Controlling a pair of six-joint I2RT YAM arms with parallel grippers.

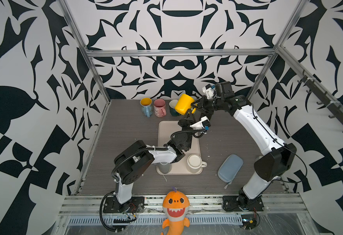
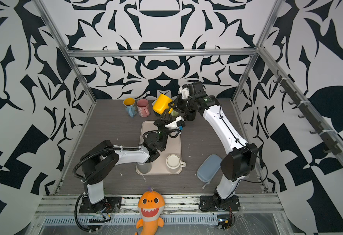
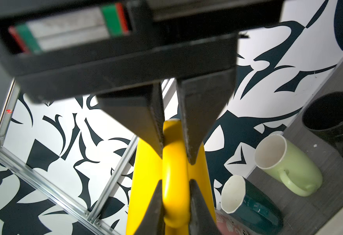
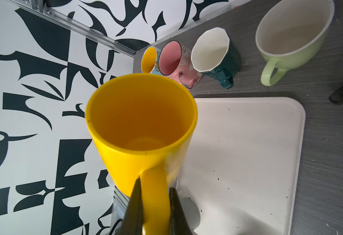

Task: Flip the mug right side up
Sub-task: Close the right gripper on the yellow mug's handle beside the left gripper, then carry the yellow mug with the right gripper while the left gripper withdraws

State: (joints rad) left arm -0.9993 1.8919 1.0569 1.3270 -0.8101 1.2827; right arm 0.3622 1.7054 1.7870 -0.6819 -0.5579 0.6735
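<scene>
Yellow plastic mug (image 1: pixel 183 104) hangs tilted in the air above the far end of the beige tray (image 1: pixel 165 130), near the row of upright mugs at the far edge of the grey table (image 1: pixel 126 130). Both the left gripper (image 3: pixel 175 150) and the right gripper (image 4: pixel 155 207) are clamped on its yellow handle (image 3: pixel 174 183), so 2 grips hold it.
</scene>
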